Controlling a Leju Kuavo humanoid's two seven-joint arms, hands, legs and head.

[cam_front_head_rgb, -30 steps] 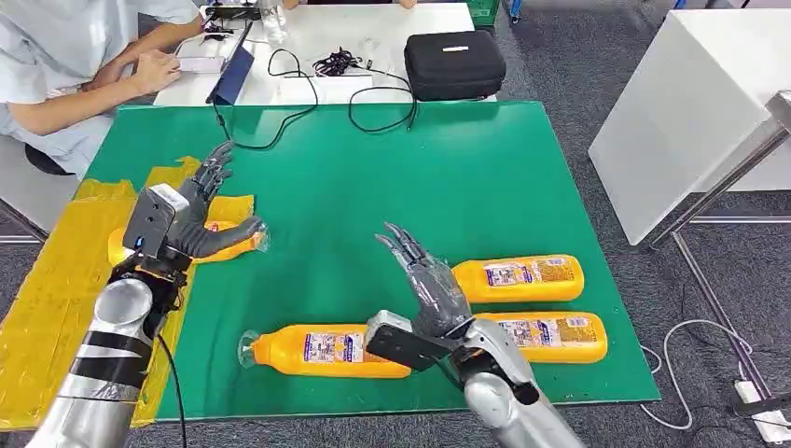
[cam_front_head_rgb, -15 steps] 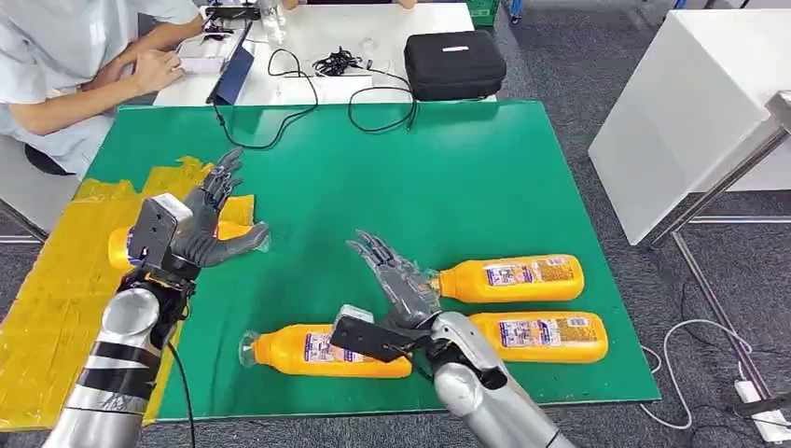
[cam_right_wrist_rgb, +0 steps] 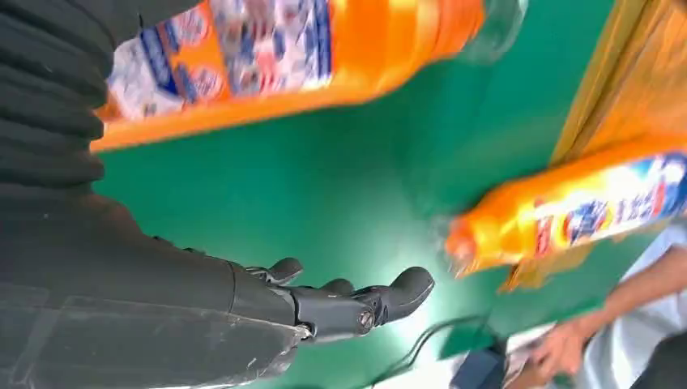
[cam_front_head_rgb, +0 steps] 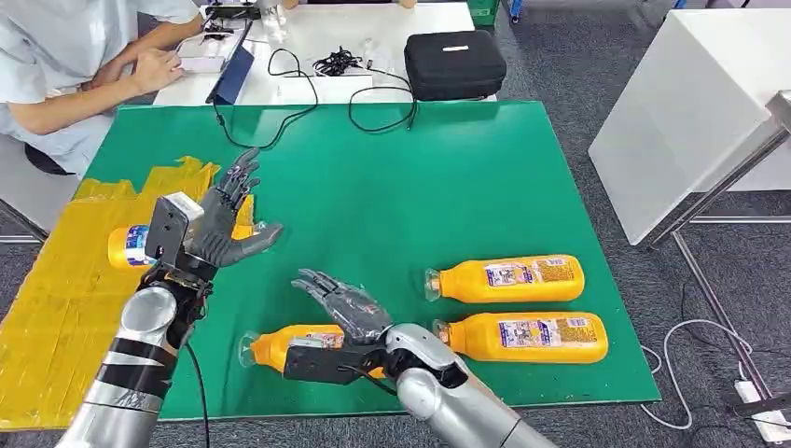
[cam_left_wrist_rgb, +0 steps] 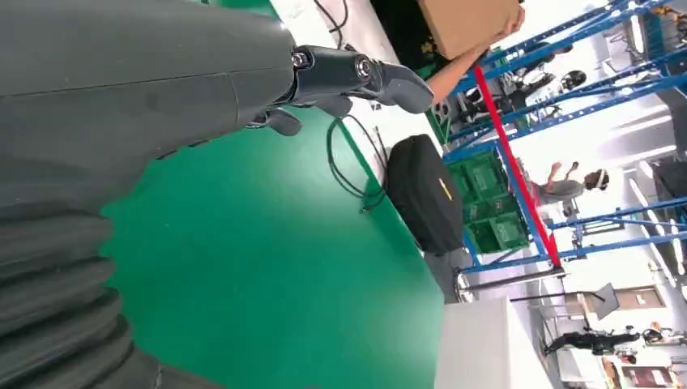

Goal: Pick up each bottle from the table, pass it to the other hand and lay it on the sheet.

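Bottles, four, all orange and lying on their sides. One [cam_front_head_rgb: 128, 245] on the yellow sheet [cam_front_head_rgb: 56, 289] at the mat's left edge, partly hidden behind the left hand [cam_front_head_rgb: 219, 224]; seen blurred in the right wrist view too [cam_right_wrist_rgb: 567, 215]. Another [cam_front_head_rgb: 280, 349] near the front edge of the green mat [cam_front_head_rgb: 392, 177], cap end pointing left, its middle covered by the right hand [cam_front_head_rgb: 345, 306] and wrist; also close in the right wrist view [cam_right_wrist_rgb: 283, 57]. Two more toward the front right corner, parallel and just beside each other, caps pointing left: the farther [cam_front_head_rgb: 508, 278], the nearer [cam_front_head_rgb: 522, 337].

Left hand raised above the sheet's right border, fingers spread and pointing up and away, thumb stuck out to the right, holding nothing. In the left wrist view, thumb [cam_left_wrist_rgb: 356, 77] extended over bare green mat, nothing against it.

Right hand hovering over the front bottle, palm down, fingers apart and reaching left, nothing held. Contact with the bottle beneath: cannot tell. In the right wrist view, fingers [cam_right_wrist_rgb: 356, 304] stretched out over open mat between the two blurred bottles.

Beyond the mat's far edge, a white desk [cam_front_head_rgb: 373, 33] carrying a black case [cam_front_head_rgb: 454, 63] at its right end and black cables [cam_front_head_rgb: 336, 75] trailing onto the mat. At the far left corner, a seated person [cam_front_head_rgb: 65, 65] in pale clothing, hand [cam_front_head_rgb: 157, 70] resting on the desk.
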